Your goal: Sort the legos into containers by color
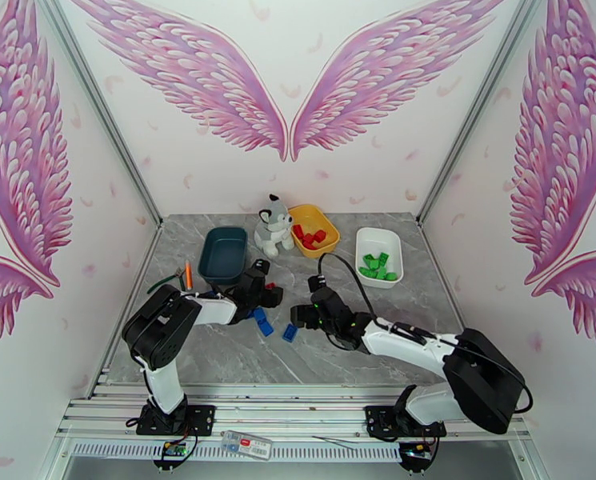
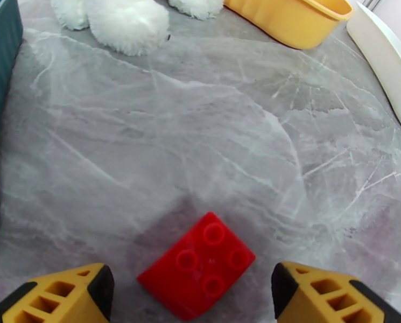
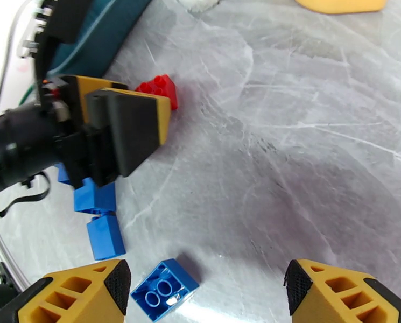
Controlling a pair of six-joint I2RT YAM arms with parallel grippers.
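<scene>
**Left gripper** [image 2: 194, 298]: jaws spread wide, gripping nothing. One loose red brick [image 2: 197, 265] lies studs-up on the table [image 1: 218, 354] between the two fingers, with a gap on each side.

**Right gripper** [image 3: 208, 297]: jaws spread wide, holding nothing. One blue brick [image 3: 164, 289], hollow side up, lies just beside one finger [image 3: 87, 292]; contact cannot be told.

**Count, loose on the table:**
- red, 1
- blue, 4 seen: the overturned one, plus a pair of blue bricks [image 3: 100, 216] lying end to end near the left arm's finger and another partly hidden behind that gripper

**Count, in trays:**
- yellow tray [image 1: 330, 220]: red bricks [image 1: 309, 238], about four
- white tray [image 1: 367, 236]: green bricks [image 1: 378, 266], about six
- teal tray [image 1: 210, 270]: 1 tray, at back left

**Other items:**
- husky toy [image 1: 274, 226], 1, upright between the teal and yellow trays
- hand tools [image 1: 182, 276], orange and green, just left of the teal tray

**Edges and room:**
- The two grippers are near each other at mid-table.
- Bare marble runs from them back to the yellow and white trays.
- A wide bare strip lies along the near edge.
- The side walls meet the table's left and right edges.
</scene>
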